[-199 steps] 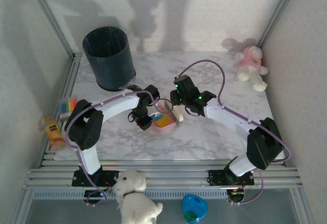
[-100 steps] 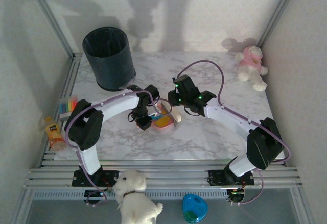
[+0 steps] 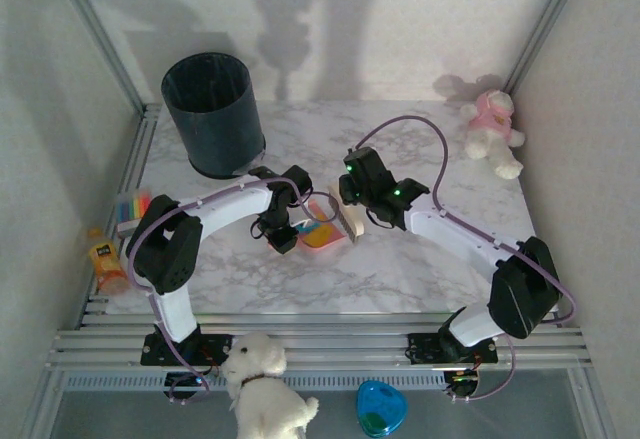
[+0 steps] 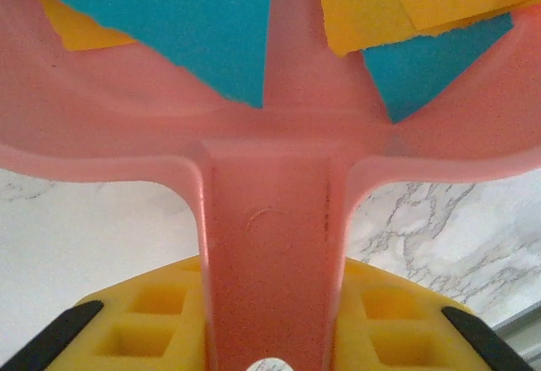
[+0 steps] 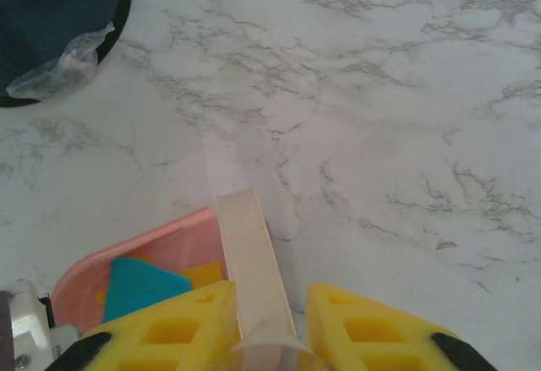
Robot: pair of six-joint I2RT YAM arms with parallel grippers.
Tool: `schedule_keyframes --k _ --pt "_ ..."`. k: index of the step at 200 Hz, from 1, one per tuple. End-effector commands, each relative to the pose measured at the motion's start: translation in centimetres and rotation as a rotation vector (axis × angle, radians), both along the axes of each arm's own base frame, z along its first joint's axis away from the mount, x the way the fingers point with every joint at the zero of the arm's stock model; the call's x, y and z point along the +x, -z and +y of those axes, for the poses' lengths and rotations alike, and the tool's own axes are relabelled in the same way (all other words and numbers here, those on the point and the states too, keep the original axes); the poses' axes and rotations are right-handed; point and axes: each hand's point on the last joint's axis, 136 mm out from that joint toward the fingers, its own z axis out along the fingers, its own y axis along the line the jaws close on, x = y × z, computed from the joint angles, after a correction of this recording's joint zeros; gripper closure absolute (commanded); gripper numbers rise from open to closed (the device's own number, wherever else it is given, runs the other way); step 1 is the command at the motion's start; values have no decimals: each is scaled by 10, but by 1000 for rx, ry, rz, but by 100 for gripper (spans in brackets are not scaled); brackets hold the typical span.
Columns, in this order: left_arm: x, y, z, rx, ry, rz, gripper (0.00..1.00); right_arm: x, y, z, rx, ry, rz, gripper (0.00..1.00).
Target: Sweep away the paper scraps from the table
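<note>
A pink dustpan (image 3: 322, 236) lies on the table (image 3: 400, 269) near its middle. My left gripper (image 3: 284, 233) is shut on its handle; in the left wrist view that handle (image 4: 270, 244) runs between the yellow fingers (image 4: 135, 329) of the left gripper (image 4: 270, 324). Teal and orange paper scraps (image 4: 194, 24) lie inside the dustpan (image 4: 287, 147). My right gripper (image 3: 351, 183) is shut on a white brush (image 5: 245, 244), held at the pan's right edge. The right wrist view has the right gripper (image 5: 266, 324) beside the dustpan (image 5: 161, 248), with paper scraps (image 5: 139, 286) in it.
A dark bin (image 3: 212, 109) stands at the table's far left, also seen as the bin (image 5: 51, 24). A pink-and-white plush (image 3: 492, 131) sits at the far right corner. A pack of coloured strips (image 3: 130, 207) and a bottle (image 3: 103, 257) lie off the left edge.
My right gripper pushed the brush slightly left toward the pan, then drew back to the right. The left arm and the dustpan stayed put.
</note>
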Motion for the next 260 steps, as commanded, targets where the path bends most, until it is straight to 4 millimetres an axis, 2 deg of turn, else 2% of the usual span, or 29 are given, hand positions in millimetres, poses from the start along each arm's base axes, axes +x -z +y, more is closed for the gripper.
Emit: schedule_keyframes --k 1,48,89,123,151,206,260 --pt "3 -6 5 -3 8 -33 100 -2 -15 -9 17 51 -46 100" --pt "12 -16 0 -57 7 -91 100 -2 -28 -34 -26 140 -106 100" --pt "27 -31 -5 -105 -6 -159 100 -6 -29 -62 -98 210 -124 100" --pt "44 -49 -8 -162 -45 -221 100 -9 -29 -84 -132 256 -133 100" --pt "61 -65 -8 -189 -86 -287 100 -10 -29 -94 -150 274 -132 100" --pt "99 -117 -12 -321 -188 -419 100 -11 -25 -99 -158 282 -123 100" --pt "123 -169 -18 -466 -259 -491 100 -9 -20 -98 -162 279 -108 100"
